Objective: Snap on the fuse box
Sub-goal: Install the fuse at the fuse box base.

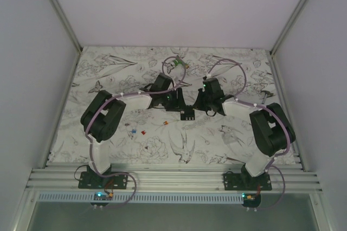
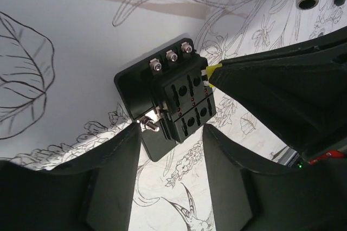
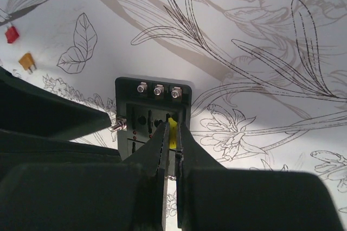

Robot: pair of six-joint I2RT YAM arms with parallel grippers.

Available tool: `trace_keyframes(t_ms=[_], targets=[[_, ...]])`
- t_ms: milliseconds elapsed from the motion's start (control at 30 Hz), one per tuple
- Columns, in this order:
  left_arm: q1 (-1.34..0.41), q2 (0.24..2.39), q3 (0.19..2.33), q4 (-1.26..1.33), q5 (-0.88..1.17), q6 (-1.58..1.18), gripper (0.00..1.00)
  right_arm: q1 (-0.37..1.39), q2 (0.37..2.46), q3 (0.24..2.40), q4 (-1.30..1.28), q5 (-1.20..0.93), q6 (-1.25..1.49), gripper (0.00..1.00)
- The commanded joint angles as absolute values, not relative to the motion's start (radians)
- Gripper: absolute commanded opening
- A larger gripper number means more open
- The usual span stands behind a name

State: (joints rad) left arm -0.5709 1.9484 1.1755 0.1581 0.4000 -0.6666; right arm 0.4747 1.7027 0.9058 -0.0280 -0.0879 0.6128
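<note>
Since the left jaws stand spread beside the flat black plastic fuse box [image 2: 173, 98] at the centre of the table [image 1: 135, 149], the right jaws, clenched on a yellow fuse [image 3: 172, 128] over it, may slide the box or seat the fuse crooked.

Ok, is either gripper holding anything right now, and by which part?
The right gripper pinches a yellow fuse by its top end, its lower end at the face of the fuse box. The left gripper is open, beside the box, gripping nothing.
</note>
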Motion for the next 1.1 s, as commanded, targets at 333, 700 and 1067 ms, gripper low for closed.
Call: trace_keyframes(t_ms=[333, 700, 1067], targets=[[-0.614, 1.975, 1.159, 0.179, 0.433, -0.77, 0.39, 0.58, 1.73, 1.037, -0.234, 0.14, 0.493, 0.0], [-0.613, 1.989, 1.139, 0.18, 0.402, -0.794, 0.35, 0.642, 1.801, 1.098, -0.322, 0.209, 0.425, 0.0], [-0.599, 2.01, 1.109, 0.177, 0.361, -0.834, 0.27, 0.671, 1.826, 1.077, -0.35, 0.205, 0.342, 0.0]])
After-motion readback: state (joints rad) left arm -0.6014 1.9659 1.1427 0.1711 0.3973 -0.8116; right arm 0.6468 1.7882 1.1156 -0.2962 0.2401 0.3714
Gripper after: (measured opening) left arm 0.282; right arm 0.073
